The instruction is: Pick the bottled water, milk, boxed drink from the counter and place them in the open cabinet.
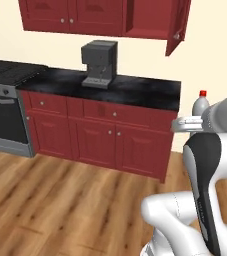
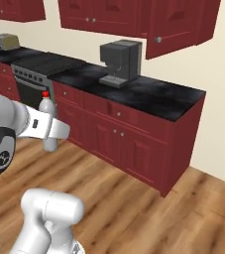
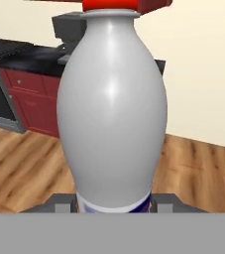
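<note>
claw – clamped on bottle low, at the label | bottle – upright, mid-frame, off the surface | handling – likely light, smooth, slippery; keep hold low

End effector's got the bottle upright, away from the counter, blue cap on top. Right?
Not quite: the cap is red, as the right base view shows. The rest holds: the end effector grips the bottle upright, away from the counter.
</note>
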